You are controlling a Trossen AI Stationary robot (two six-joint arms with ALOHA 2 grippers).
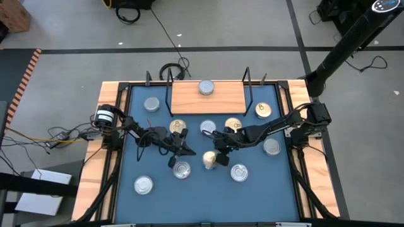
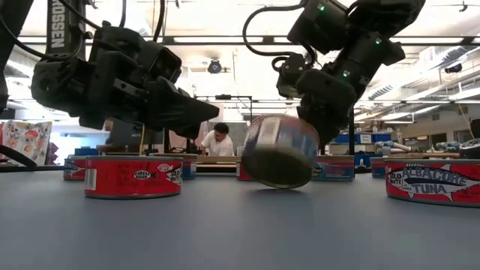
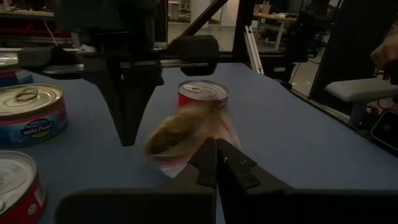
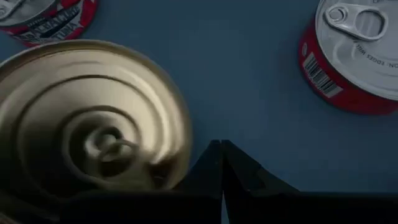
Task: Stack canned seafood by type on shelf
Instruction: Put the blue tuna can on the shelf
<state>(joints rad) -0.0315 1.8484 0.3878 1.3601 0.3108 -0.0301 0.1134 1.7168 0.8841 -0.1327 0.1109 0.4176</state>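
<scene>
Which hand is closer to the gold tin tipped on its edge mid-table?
Right. The right hand sits just above the tipped tin; the left hand is farther off to its left.

Table mat [image 1: 196,189]: plain dark blue, framed by a pale wood rim [image 1: 91,167]. Shelf [image 1: 189,98]: light wood board, thin black wire ends. Tilted tin [image 2: 279,150]: gold face with ringed ridges, blue-and-white label. Flat tin [image 2: 133,177]: red sides, white barcode patch. Tuna tin [image 2: 435,182]: red, blue fish, white lettering. Arms: black.
</scene>
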